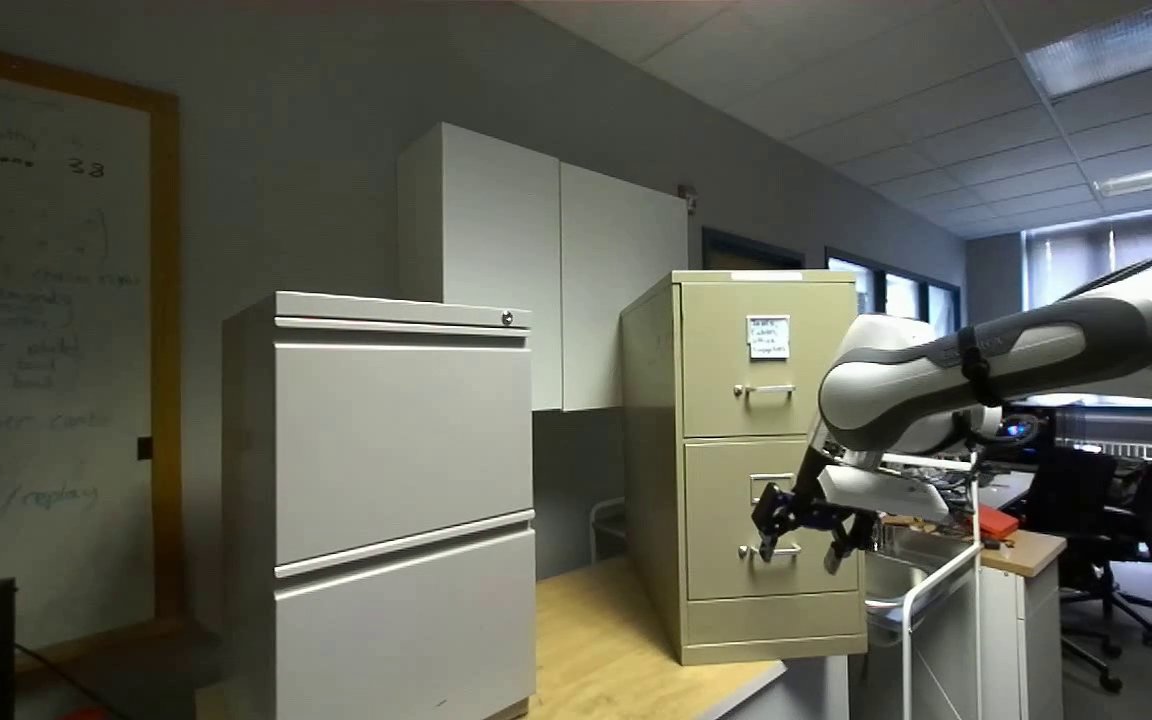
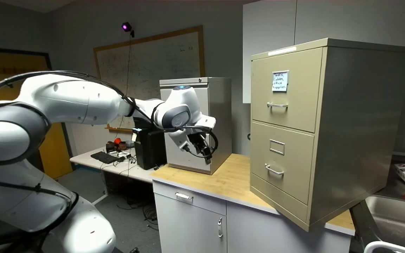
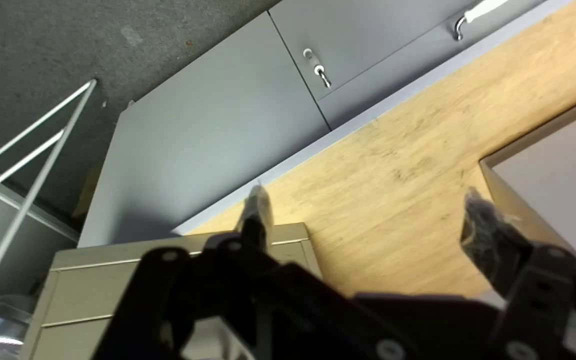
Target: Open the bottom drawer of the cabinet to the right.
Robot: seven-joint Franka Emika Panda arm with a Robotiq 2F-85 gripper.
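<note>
On the counter, cabinet stood upright, bottom drawer was closed, gripper hung apart from it, pointing downward, spread wide.

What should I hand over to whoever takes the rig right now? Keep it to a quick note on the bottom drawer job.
Claw: open, empty, apart from the cabinet.
Cabinet: on the counter, a front corner overhanging the edge.
Bottom drawer: shut, nothing gripping its handle.
Done: no opening so far.
Left: bring the claw to that handle, grip it, pull the drawer out. With that overhang, a slow pull is probably wise, as the cabinet might shift.
</note>
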